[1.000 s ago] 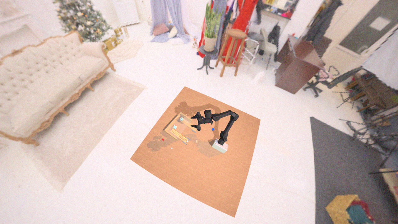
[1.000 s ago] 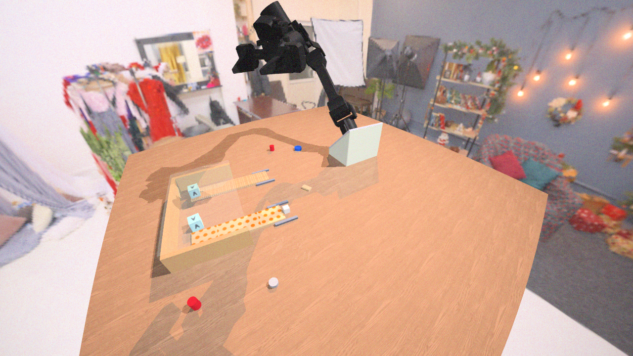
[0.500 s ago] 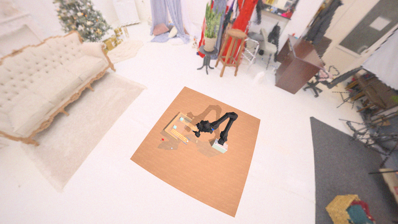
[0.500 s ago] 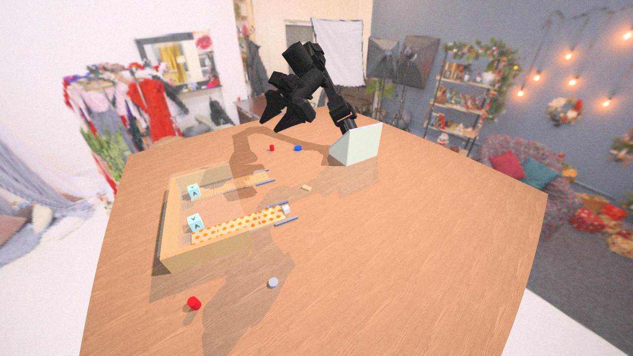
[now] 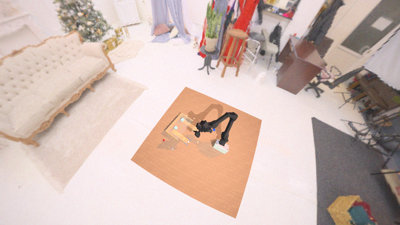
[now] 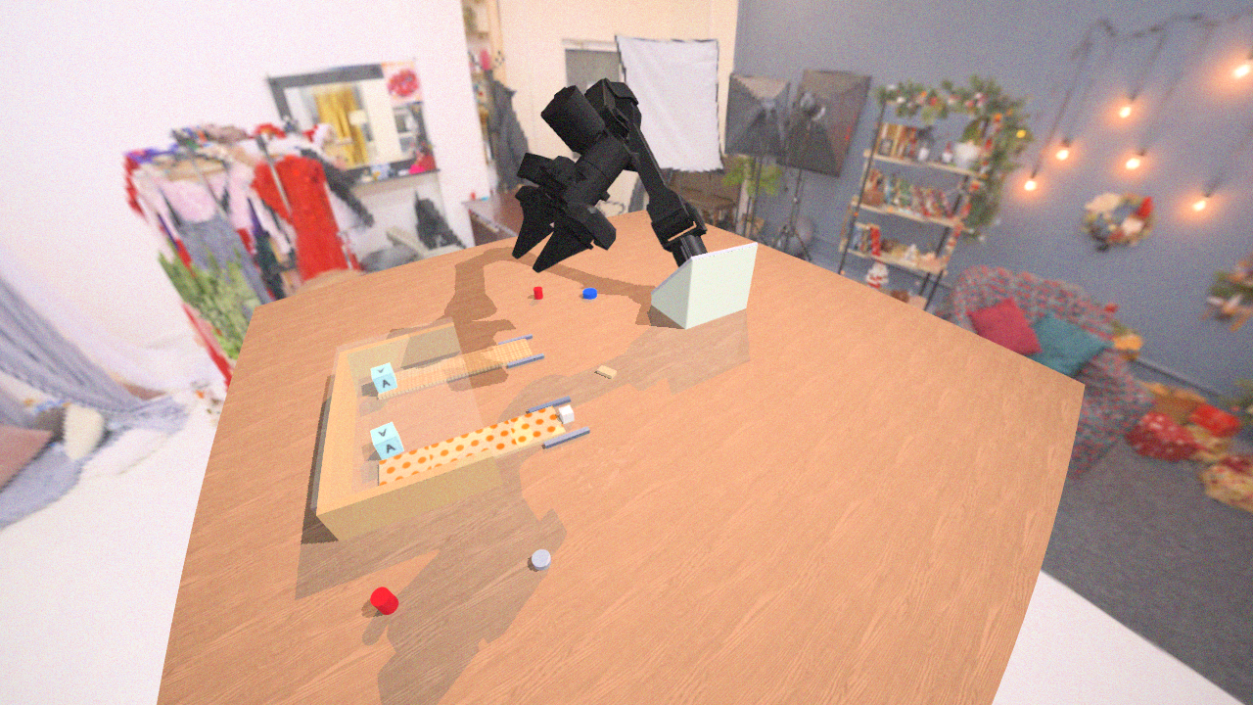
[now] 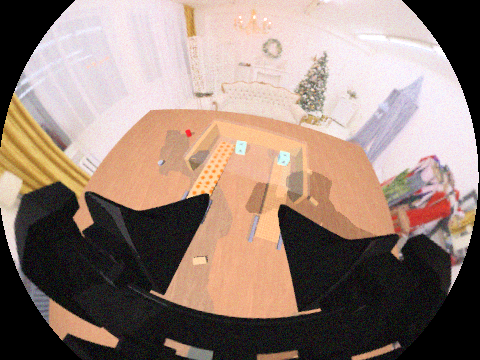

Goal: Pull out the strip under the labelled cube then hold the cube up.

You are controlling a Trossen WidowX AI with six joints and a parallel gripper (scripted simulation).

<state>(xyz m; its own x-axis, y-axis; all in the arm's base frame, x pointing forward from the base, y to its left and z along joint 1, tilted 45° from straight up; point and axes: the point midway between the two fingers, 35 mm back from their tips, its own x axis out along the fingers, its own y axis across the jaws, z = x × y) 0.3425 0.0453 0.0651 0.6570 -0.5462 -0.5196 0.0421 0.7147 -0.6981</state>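
A pale cyan lettered cube [image 5: 182,119] [image 6: 383,378] [image 7: 283,158] sits on the far end of the plain tan strip [image 6: 455,365] [image 7: 268,231]. A second, similar cube [image 5: 175,127] [image 6: 386,441] [image 7: 241,147] stands beside the orange-dotted strip [image 5: 180,135] [image 6: 490,438] [image 7: 217,165], not on it. My gripper [image 5: 194,130] [image 6: 527,260] [image 7: 244,204] is open and empty, raised above the table near the plain strip's near end. In the wrist view that end shows between the fingers, by the right one.
A low wooden tray [image 6: 411,502] [image 7: 260,131] with see-through covering surrounds the cubes. Blue-grey rails [image 6: 567,438] flank the strips' near ends. A white block [image 6: 566,412] is at the dotted strip's end. A tan block [image 6: 605,371] [image 7: 200,260], blue disc [image 6: 589,294] and red cylinder [image 6: 537,293] lie nearby.
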